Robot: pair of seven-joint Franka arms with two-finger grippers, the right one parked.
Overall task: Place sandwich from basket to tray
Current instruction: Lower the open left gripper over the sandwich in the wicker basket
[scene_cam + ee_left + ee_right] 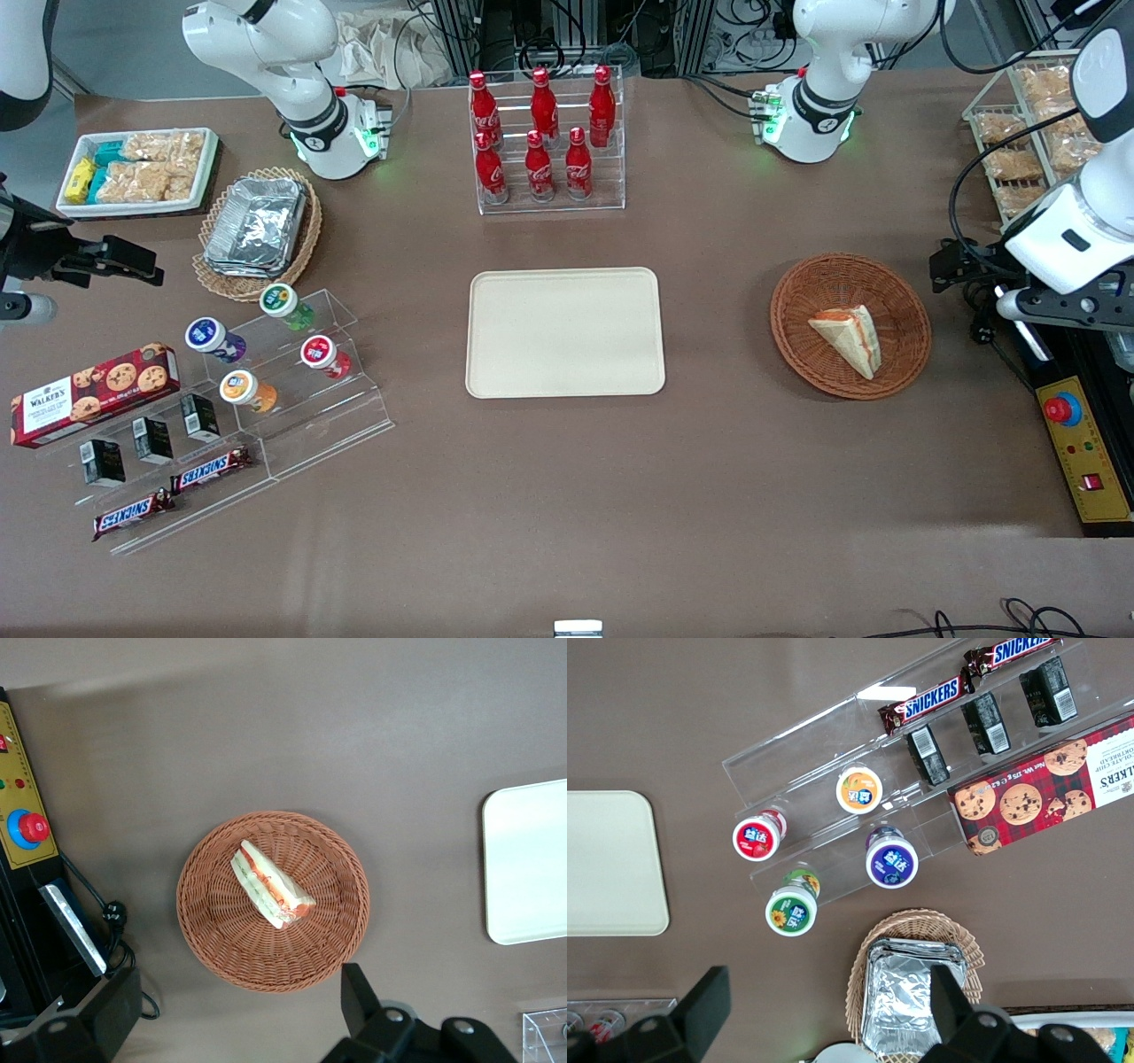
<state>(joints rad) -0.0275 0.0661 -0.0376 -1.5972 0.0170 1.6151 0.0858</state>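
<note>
The sandwich (849, 338) is a pale triangular wedge with red-orange and green filling. It lies in the round reddish-brown wicker basket (797, 285) and also shows in the left wrist view (270, 884), in the middle of the basket (213, 930). The cream-beige tray (565, 332) lies flat at the table's middle with nothing on it; its edge shows in the left wrist view (523, 859). My left gripper (961, 266) hangs high above the table beside the basket, toward the working arm's end. It is open and empty (226, 1014), with its fingers (359, 992) wide apart.
A control box with a red button (1083, 447) and cables lie at the working arm's table end. A clear rack of red cola bottles (542, 142) stands farther from the camera than the tray. Snack racks, a cookie box and a tan foil basket (257, 232) lie toward the parked arm's end.
</note>
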